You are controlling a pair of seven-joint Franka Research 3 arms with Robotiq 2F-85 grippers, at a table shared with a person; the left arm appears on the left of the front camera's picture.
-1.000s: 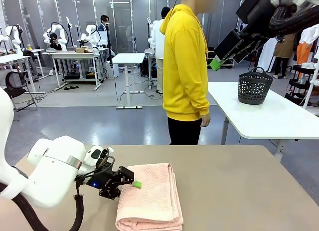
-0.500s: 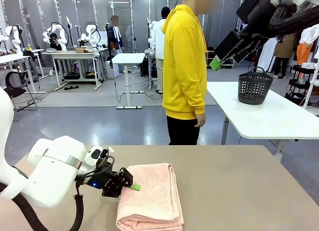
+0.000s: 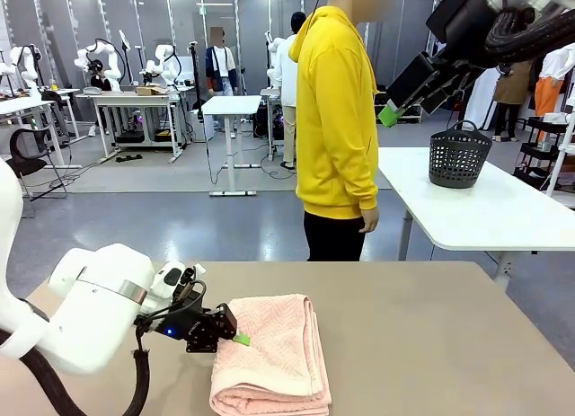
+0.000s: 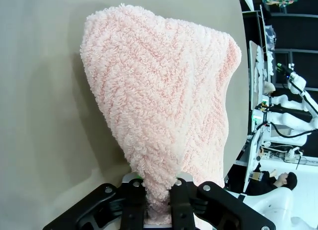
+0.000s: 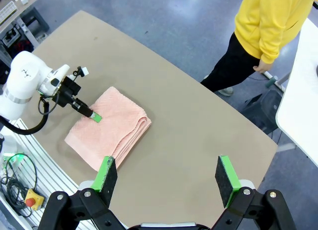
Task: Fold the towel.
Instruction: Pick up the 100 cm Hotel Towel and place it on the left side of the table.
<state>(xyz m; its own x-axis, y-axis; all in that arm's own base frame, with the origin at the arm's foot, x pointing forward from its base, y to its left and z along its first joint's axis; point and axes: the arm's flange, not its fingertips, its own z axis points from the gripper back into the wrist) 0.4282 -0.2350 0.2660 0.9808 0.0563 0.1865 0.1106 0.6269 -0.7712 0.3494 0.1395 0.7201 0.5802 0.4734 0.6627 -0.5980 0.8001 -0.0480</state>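
The towel (image 3: 269,358) is salmon-pink terry with a herringbone weave, folded into a thick stack of layers. It lies flat on the tan table, and one edge is bunched up and lifted a bit.

My two arms are white and round, with black hands.

My left arm (image 3: 94,317) at the lower left of the front view has a shiny silver ring, a thick black cable under it and a tiny blue light. My left gripper (image 3: 235,337) is black with green pads. My right gripper (image 5: 166,179) has two bright green pads (image 5: 105,173), black links and small silver screws.
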